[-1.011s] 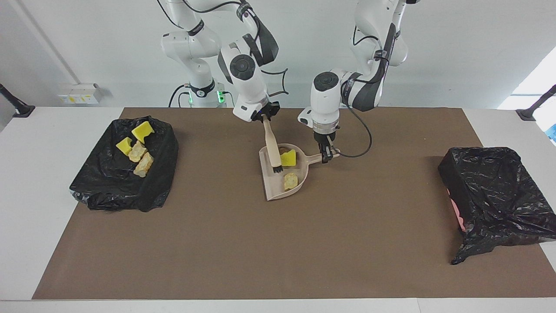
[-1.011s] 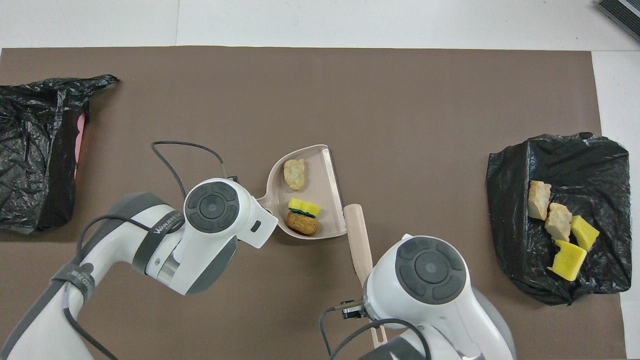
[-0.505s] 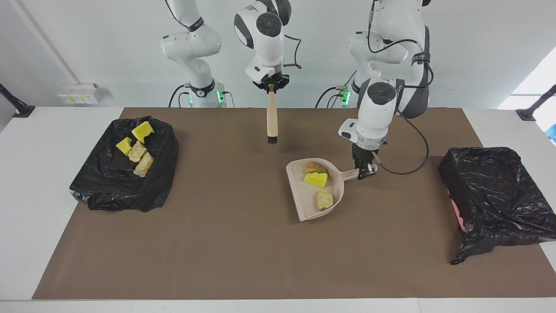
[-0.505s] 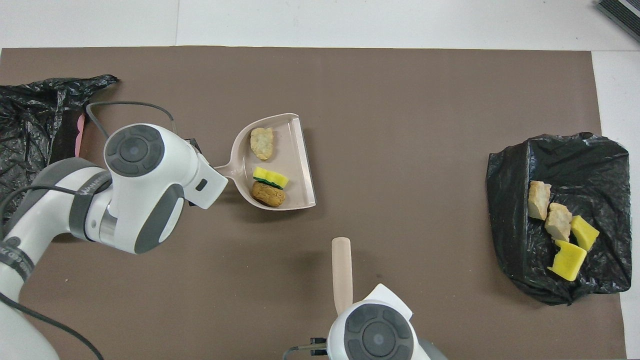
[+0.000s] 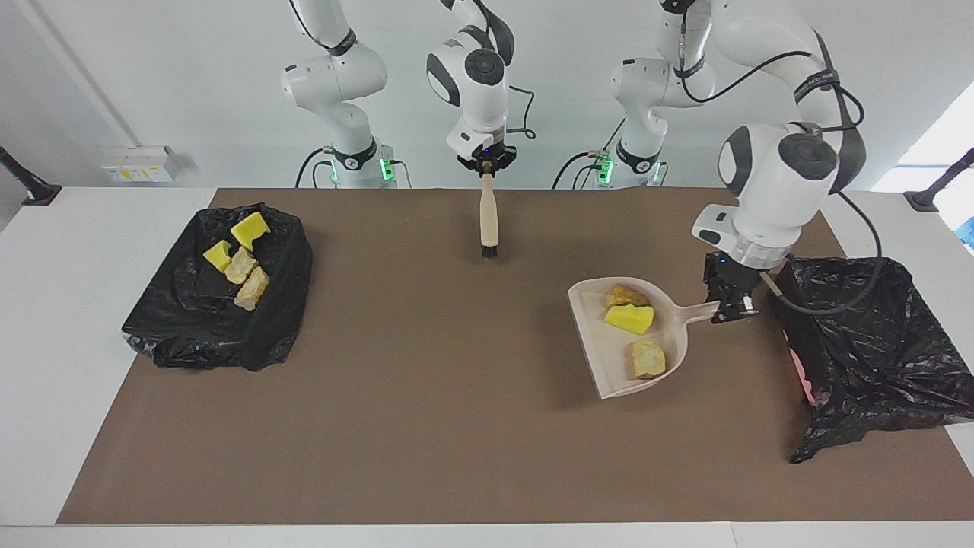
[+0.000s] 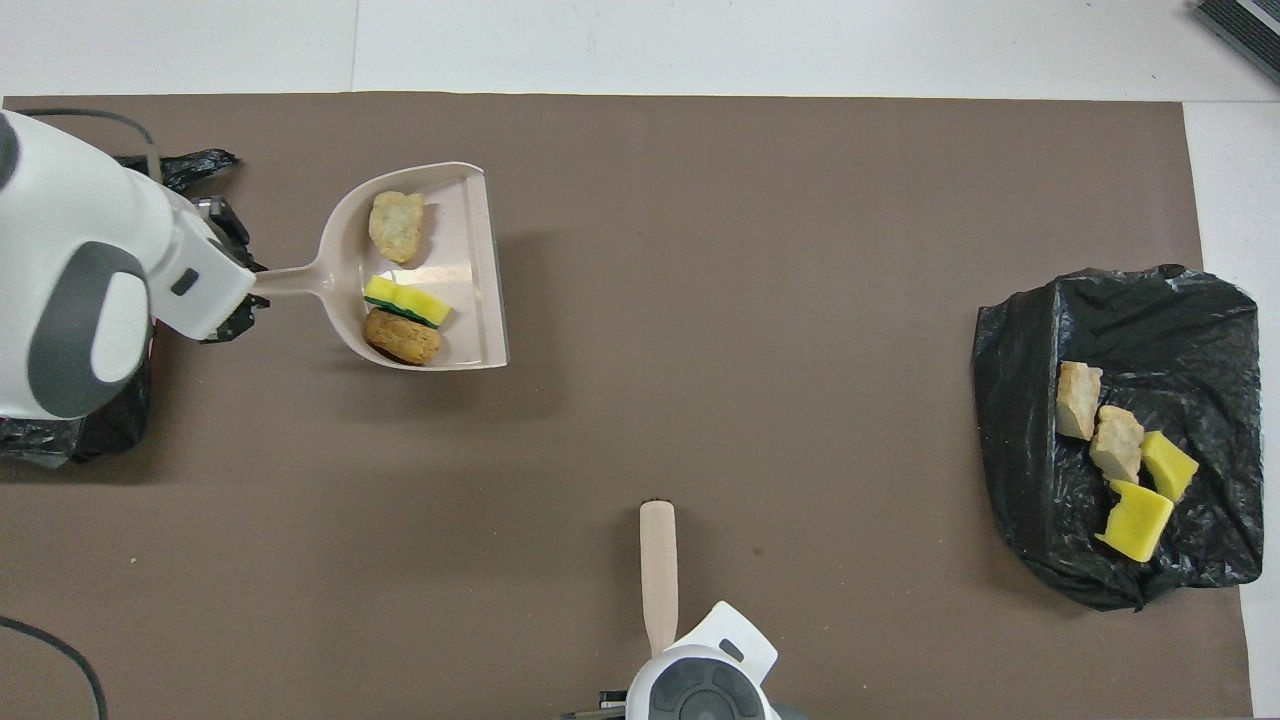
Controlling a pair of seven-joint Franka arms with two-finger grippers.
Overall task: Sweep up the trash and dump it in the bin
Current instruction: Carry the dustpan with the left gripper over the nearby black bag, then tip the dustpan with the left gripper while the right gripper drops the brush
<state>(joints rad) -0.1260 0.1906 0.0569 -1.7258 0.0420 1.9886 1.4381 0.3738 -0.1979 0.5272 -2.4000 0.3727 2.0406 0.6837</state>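
Note:
My left gripper [image 5: 729, 312] is shut on the handle of the beige dustpan [image 5: 601, 342], held a little above the mat, right beside the black-bagged bin [image 5: 860, 342] at the left arm's end. In the pan [image 6: 465, 235] lie three pieces of trash: a brown pastry [image 5: 625, 295], a yellow sponge chunk with a green side [image 6: 405, 300] and a bread piece [image 5: 647, 358]. My right gripper [image 5: 487, 169] is shut on the beige brush [image 5: 488, 221], which hangs bristles down above the mat near the robots.
A second black bag [image 5: 190, 327] at the right arm's end carries several more yellow sponge chunks [image 6: 1135, 520] and bread pieces [image 6: 1078, 400]. In the overhead view my left arm covers most of the bin [image 6: 60, 440]. Brown mat [image 5: 426, 426] covers the table.
My left gripper has carried the dustpan with its trash toward the left arm's end, up to the bin. My right gripper has lowered the brush and drawn it back toward the robots.

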